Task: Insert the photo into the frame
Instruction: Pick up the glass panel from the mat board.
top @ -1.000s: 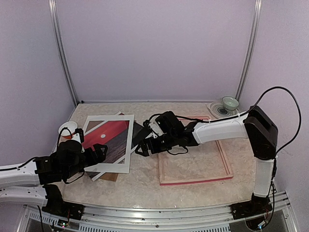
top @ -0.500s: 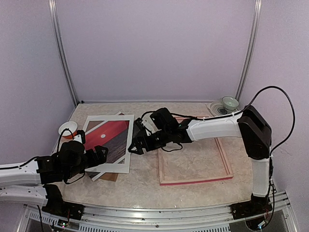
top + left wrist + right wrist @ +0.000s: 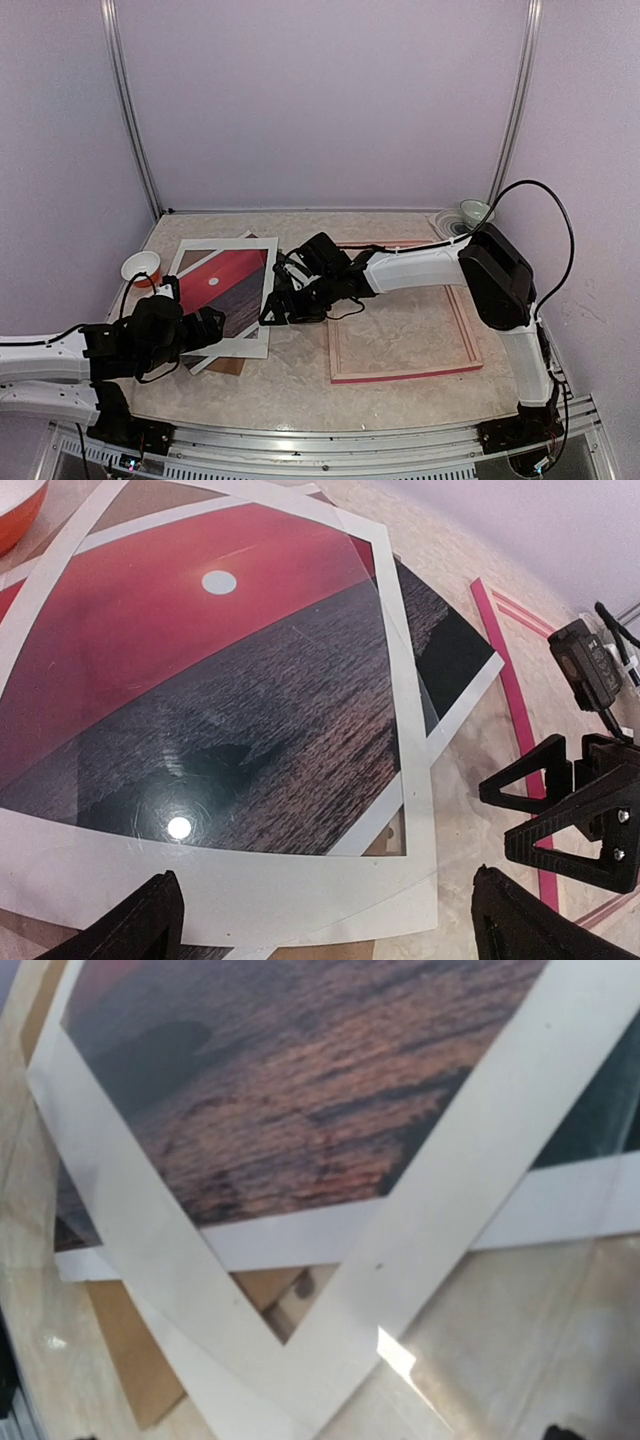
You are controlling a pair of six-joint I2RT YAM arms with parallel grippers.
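Finds the photo [image 3: 228, 283] under skewed white mat [image 3: 215, 347], over brown backing board [image 3: 228, 366], between left gripper [image 3: 210, 325] and right gripper [image 3: 272, 308], both spread wide. Shows red sky, white sun, dark sea; leaves the pink frame [image 3: 405, 373] behind the right gripper.

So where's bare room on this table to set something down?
Bare table runs along the near edge before the frame, and along the back wall behind the white mat. Crowded between mat and frame, where the right fingers sit.
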